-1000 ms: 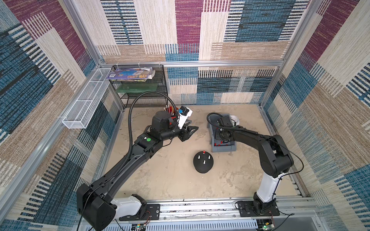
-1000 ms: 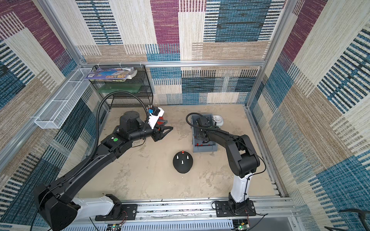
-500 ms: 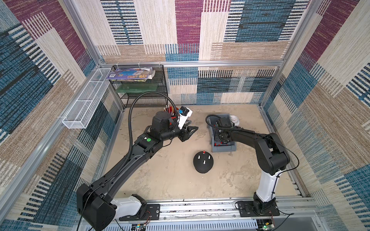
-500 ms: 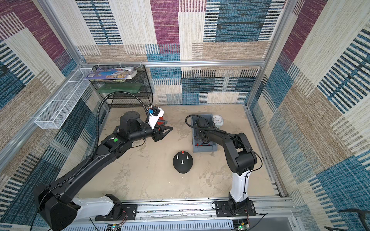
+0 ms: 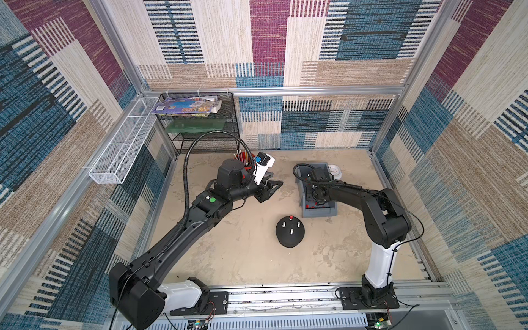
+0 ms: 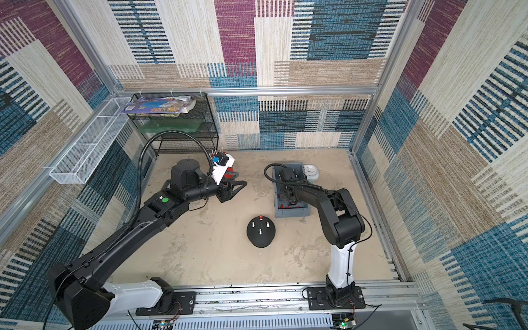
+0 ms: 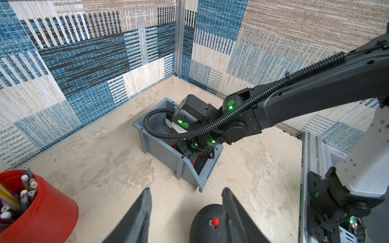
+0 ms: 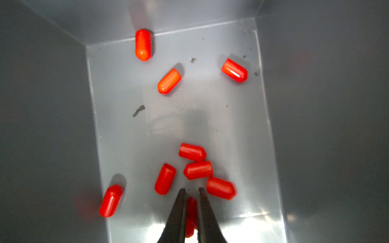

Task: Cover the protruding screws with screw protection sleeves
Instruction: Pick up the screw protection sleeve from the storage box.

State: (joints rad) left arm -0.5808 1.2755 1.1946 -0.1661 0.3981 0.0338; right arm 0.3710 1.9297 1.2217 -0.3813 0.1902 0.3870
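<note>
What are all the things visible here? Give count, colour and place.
Dome base: one, black, centre.
Protruding screws: four, silvery, on it; one wears a red sleeve.
Bin: one, grey, beyond the dome base.
Screw protection sleeves: nine, red, in the bin.
Cup: one, red, holding pencils, near the shelf.
Shelf: one, black mesh, back corner.
Wire basket: one, white, side wall.
Dial: one, white, behind the bin.
Left gripper: open, empty.
Right gripper: shut on one sleeve there.

The right gripper point(image 8: 191, 190) pinches a red sleeve point(image 8: 192, 207), and its black fingers point(image 8: 177, 216) cover most of it. In both top views this gripper is hidden down in the grey bin point(image 5: 320, 212). In the left wrist view the black dome point(image 7: 201, 231) and the red cup point(image 7: 48, 212) are cut off by the edge.
</note>
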